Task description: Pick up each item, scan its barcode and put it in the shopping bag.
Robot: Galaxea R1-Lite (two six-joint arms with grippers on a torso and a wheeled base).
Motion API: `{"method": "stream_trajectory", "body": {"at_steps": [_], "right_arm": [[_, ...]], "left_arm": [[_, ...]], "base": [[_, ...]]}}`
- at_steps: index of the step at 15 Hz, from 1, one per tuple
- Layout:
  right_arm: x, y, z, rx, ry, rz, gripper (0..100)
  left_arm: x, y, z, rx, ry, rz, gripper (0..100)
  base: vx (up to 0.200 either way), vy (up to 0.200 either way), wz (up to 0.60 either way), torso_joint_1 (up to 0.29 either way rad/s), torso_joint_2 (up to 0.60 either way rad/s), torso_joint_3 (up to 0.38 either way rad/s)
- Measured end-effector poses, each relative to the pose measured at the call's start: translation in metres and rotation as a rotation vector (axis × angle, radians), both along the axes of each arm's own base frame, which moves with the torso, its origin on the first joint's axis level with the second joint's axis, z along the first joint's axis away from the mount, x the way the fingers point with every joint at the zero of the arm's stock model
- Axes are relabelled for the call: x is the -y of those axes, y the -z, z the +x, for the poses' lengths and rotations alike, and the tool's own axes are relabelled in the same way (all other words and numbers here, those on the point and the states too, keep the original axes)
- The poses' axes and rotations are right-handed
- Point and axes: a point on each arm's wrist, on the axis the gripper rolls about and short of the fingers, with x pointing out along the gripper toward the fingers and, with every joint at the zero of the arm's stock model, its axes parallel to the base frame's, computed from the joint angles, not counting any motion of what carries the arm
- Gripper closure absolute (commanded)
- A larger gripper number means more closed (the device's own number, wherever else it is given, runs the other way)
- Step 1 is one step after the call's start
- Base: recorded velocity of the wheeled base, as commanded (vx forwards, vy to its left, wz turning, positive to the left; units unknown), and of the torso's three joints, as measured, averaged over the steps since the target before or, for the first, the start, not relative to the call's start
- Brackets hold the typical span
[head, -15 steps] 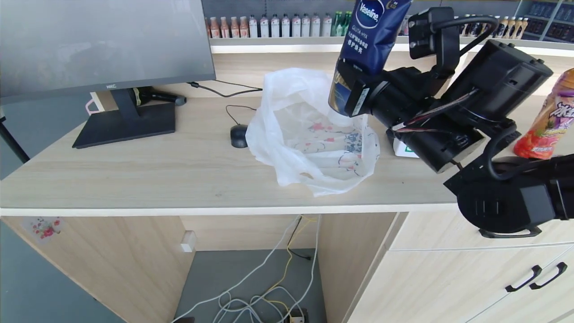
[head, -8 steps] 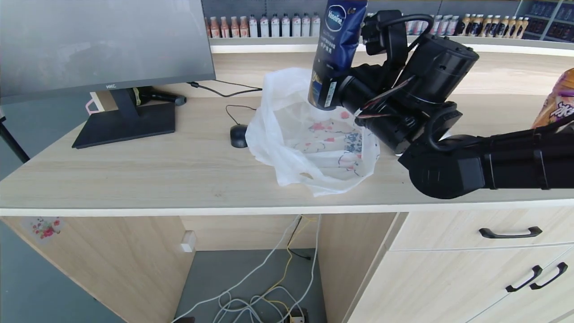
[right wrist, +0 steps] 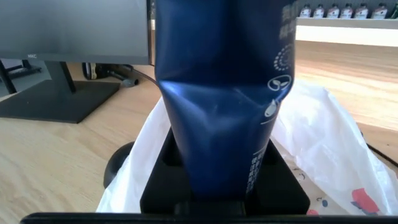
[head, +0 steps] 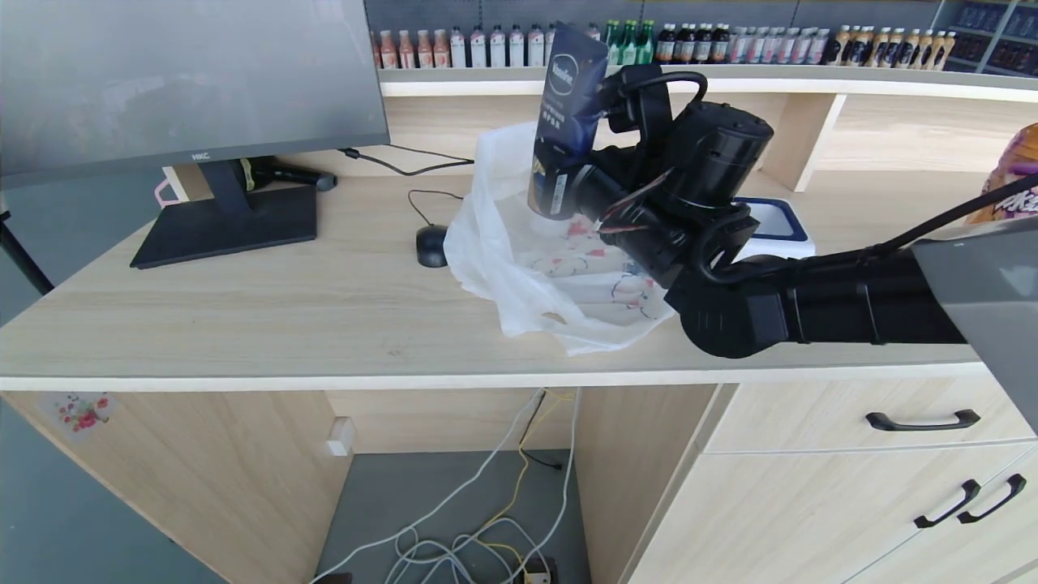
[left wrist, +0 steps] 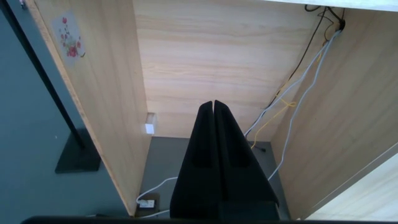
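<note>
Right gripper (head: 561, 193) clamps a blue squeeze tube (head: 572, 89) over the shopping bag (head: 503, 268); the slack rim could deflect it.

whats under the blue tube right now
The open white shopping bag lies below the blue tube in the right gripper. Its folds and the gripper hide part of its inside.

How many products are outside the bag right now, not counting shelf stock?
2. The blue tube is held by the right gripper above the shopping bag; an orange bottle sits at the counter's far right. The arm may hide others.
</note>
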Motion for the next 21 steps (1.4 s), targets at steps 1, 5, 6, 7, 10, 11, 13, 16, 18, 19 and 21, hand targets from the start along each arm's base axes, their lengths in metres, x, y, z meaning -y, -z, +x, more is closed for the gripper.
{"method": "stream_trajectory", "body": {"at_steps": [1, 5, 6, 7, 10, 11, 13, 16, 18, 19, 21], "right_arm": [[-0.002, 0.003, 0.002, -0.006, 0.0, -0.003, 100], [-0.01, 0.014, 0.015, -0.015, -0.005, 0.01, 100], [-0.012, 0.017, 0.018, -0.015, -0.004, 0.011, 100], [-0.013, 0.02, 0.02, -0.018, -0.003, 0.009, 100], [-0.015, 0.029, 0.026, -0.031, -0.001, 0.0, 100], [-0.015, 0.032, 0.027, -0.035, 0.001, -0.003, 100], [-0.015, 0.036, 0.03, -0.042, 0.004, -0.007, 100], [-0.015, 0.041, 0.033, -0.05, 0.007, -0.013, 100], [-0.015, 0.043, 0.034, -0.054, 0.008, -0.016, 100], [-0.015, 0.044, 0.034, -0.057, 0.008, -0.017, 100], [-0.014, 0.046, 0.035, -0.059, 0.01, -0.019, 100]], "left_arm": [[0.0, 0.0, 0.0, 0.0, 0.0, 0.0, 100], [0.0, 0.0, 0.0, 0.0, 0.0, 0.0, 100], [0.0, 0.0, 0.0, 0.0, 0.0, 0.0, 100], [0.0, 0.0, 0.0, 0.0, 0.0, 0.0, 100], [0.0, 0.0, 0.0, 0.0, 0.0, 0.0, 100], [0.0, 0.0, 0.0, 0.0, 0.0, 0.0, 100], [0.0, 0.0, 0.0, 0.0, 0.0, 0.0, 100], [0.0, 0.0, 0.0, 0.0, 0.0, 0.0, 100], [0.0, 0.0, 0.0, 0.0, 0.0, 0.0, 100], [0.0, 0.0, 0.0, 0.0, 0.0, 0.0, 100], [0.0, 0.0, 0.0, 0.0, 0.0, 0.0, 100]], "base": [[0.0, 0.0, 0.0, 0.0, 0.0, 0.0], [0.0, 0.0, 0.0, 0.0, 0.0, 0.0], [0.0, 0.0, 0.0, 0.0, 0.0, 0.0], [0.0, 0.0, 0.0, 0.0, 0.0, 0.0], [0.0, 0.0, 0.0, 0.0, 0.0, 0.0], [0.0, 0.0, 0.0, 0.0, 0.0, 0.0], [0.0, 0.0, 0.0, 0.0, 0.0, 0.0], [0.0, 0.0, 0.0, 0.0, 0.0, 0.0], [0.0, 0.0, 0.0, 0.0, 0.0, 0.0], [0.0, 0.0, 0.0, 0.0, 0.0, 0.0], [0.0, 0.0, 0.0, 0.0, 0.0, 0.0]]}}
